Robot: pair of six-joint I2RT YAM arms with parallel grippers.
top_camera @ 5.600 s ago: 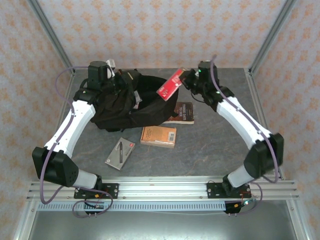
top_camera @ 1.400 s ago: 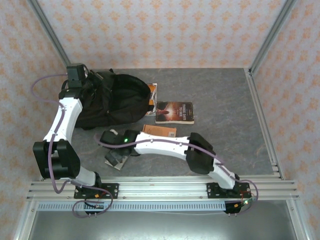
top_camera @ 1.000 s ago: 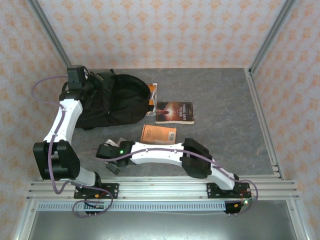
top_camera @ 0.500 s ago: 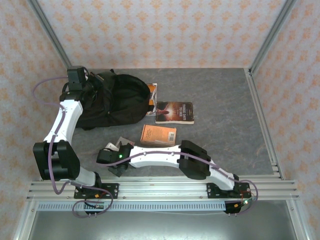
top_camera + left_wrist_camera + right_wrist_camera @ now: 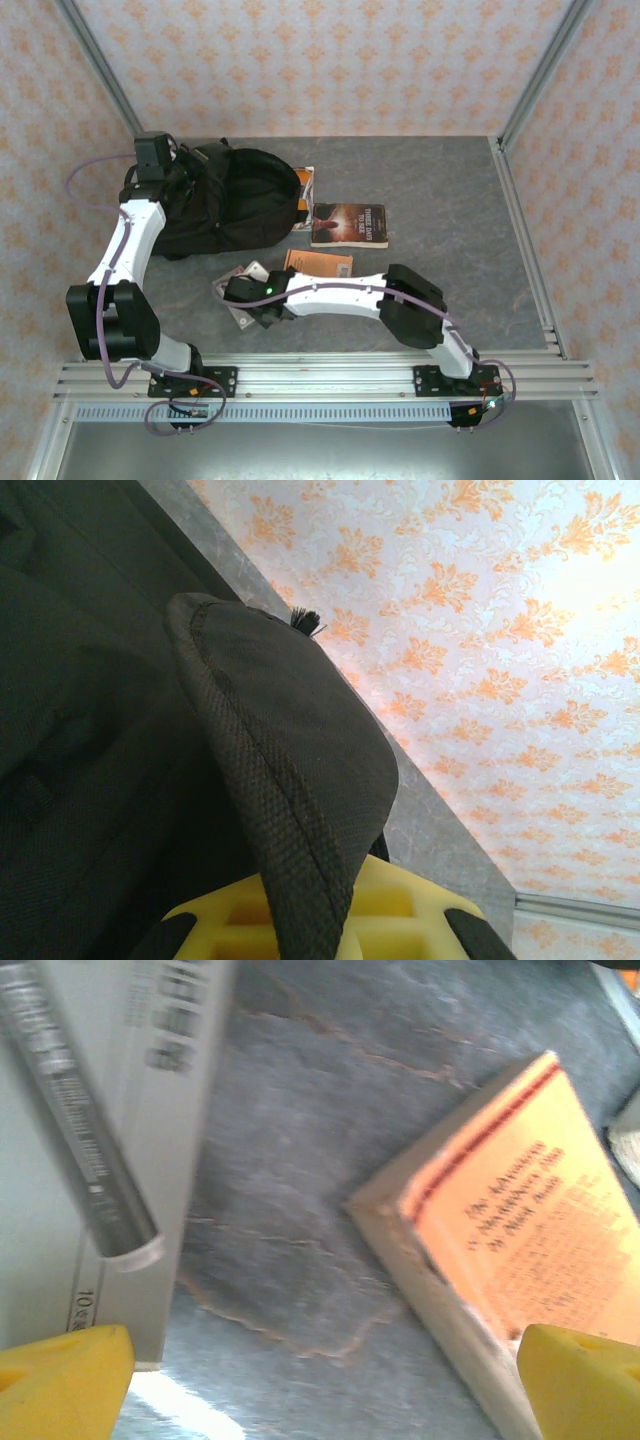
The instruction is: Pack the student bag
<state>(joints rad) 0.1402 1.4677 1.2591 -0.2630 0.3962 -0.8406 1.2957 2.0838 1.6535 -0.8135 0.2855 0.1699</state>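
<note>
The student bag (image 5: 235,200) is a large black backpack lying at the back left of the table. My left gripper (image 5: 163,178) is at its left edge, shut on a black fabric flap of the bag (image 5: 290,770), which runs down between the yellow fingers (image 5: 420,920). My right gripper (image 5: 255,303) hangs low over the table at front left, open, with its yellow fingertips (image 5: 60,1375) wide apart and only bare table between them. A grey pen box (image 5: 90,1140) lies just to its left and an orange book (image 5: 520,1230) to its right.
The grey pen box (image 5: 232,284) is partly under the right wrist. The orange book (image 5: 320,265) lies mid-table, with a dark book (image 5: 348,225) behind it. Another book's edge (image 5: 304,185) shows on the table at the bag's right side. Metal posts and papered walls ring the table.
My right arm came down from beside the bag and has now moved left and toward the near edge, over the pen box. The left arm and bag have moved left.
</note>
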